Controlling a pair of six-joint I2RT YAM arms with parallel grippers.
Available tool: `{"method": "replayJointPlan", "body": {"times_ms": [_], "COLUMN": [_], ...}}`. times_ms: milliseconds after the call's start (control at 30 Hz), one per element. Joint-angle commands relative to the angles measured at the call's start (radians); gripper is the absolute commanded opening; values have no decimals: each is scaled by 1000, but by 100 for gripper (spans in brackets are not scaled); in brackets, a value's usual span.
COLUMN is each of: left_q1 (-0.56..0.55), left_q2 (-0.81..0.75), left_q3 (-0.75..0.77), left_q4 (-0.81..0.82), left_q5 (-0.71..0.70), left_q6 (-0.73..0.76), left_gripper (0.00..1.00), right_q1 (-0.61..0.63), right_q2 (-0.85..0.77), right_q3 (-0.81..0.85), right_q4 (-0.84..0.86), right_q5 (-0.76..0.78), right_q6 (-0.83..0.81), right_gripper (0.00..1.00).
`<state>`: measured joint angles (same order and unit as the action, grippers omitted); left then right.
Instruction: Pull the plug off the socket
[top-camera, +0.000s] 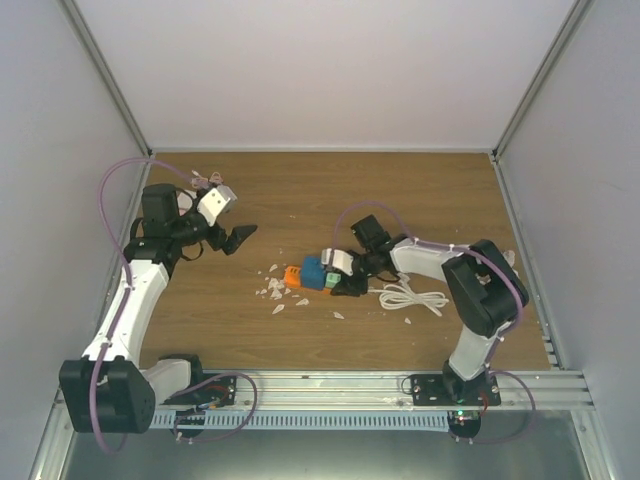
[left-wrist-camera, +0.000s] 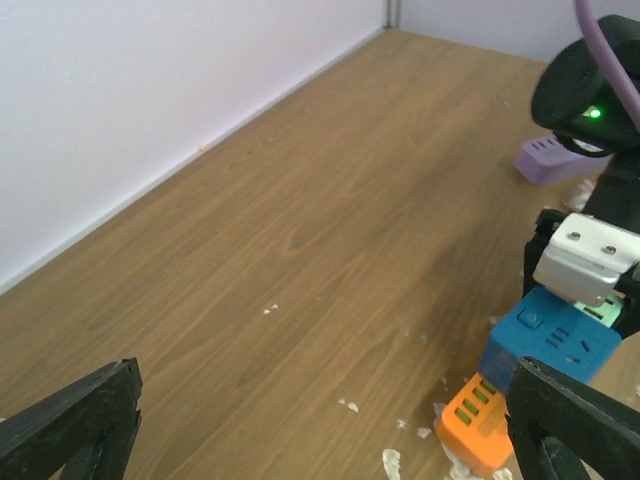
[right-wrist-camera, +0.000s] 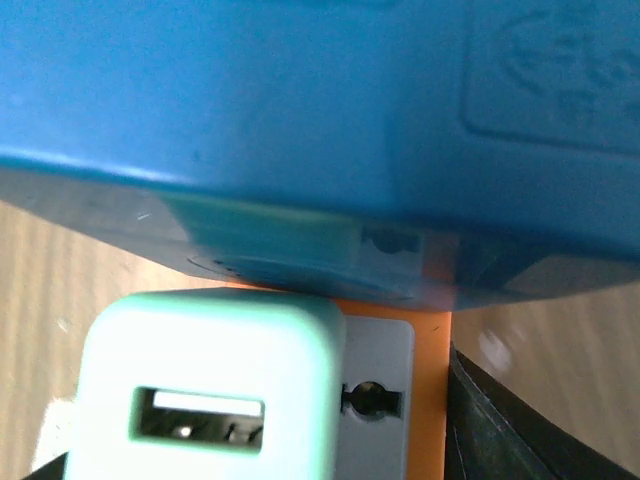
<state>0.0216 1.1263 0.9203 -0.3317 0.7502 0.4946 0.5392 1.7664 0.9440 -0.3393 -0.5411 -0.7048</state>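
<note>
The table (top-camera: 300, 200) is walled in by white panels (top-camera: 330, 70) at the top, left and right of the top view. A metal rail (top-camera: 330, 385) runs along the bottom edge, where the arm bases stand. The upper half of the board lies open, as does the strip between the two arms.

The left gripper (top-camera: 238, 240) hangs at centre left with its jaws spread wide, holding nothing and well apart from the blocks.

Just right of centre, the right gripper (top-camera: 338, 275) is down on a tight cluster. There a blue block (left-wrist-camera: 548, 345) touches an orange socket (left-wrist-camera: 478, 420). A pale green plug (right-wrist-camera: 210, 390) with a slot in its end sits against the socket's grey face. The right gripper's jaws stand on either side of the green plug; I cannot tell whether they press it.

A coiled white cable (top-camera: 412, 298) lies just right of the cluster, and white scraps (top-camera: 275, 292) litter the wood on its left. In the left wrist view a purple piece (left-wrist-camera: 548, 157) lies at the upper right of the frame.

The surface is brown wood grain, evenly lit.
</note>
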Motion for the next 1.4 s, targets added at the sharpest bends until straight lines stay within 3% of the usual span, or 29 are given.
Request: {"method": "replayJointPlan", "body": {"times_ms": [0,100,233,400,567,767,1033,1367], "left_q1": [-8,-14,-102,-270,-447,-614,-780,-839], "left_q2": [-36,-39,2,31,47,124,245,330], "left_q3": [31,37,67,58,55,96,113,111], "left_q4": [-132,-211,-350,-405,-395,-408,-402,-346], "left_q5": [92,138,155,53,-43,-167,-339,-492], "left_q6": [138,205,299,322,310,311,329,291], "left_gripper": [99,99,99,99,99,98,83,73], "right_q1": [118,173,215,209,142,75,56,23], "right_q2": [51,68,85,46,-34,-102,-105,-102], "right_q3": [38,61,83,40,-23,-68,-66,-49], "right_q4": [-7,12,27,67,95,104,97,73], "right_q5": [-69,-78,-111,-111,-189,-264,-313,-326], "right_q6": [26,54,79,74,52,13,3,-7], "right_gripper": [44,44,46,67,76,77,77,77]}}
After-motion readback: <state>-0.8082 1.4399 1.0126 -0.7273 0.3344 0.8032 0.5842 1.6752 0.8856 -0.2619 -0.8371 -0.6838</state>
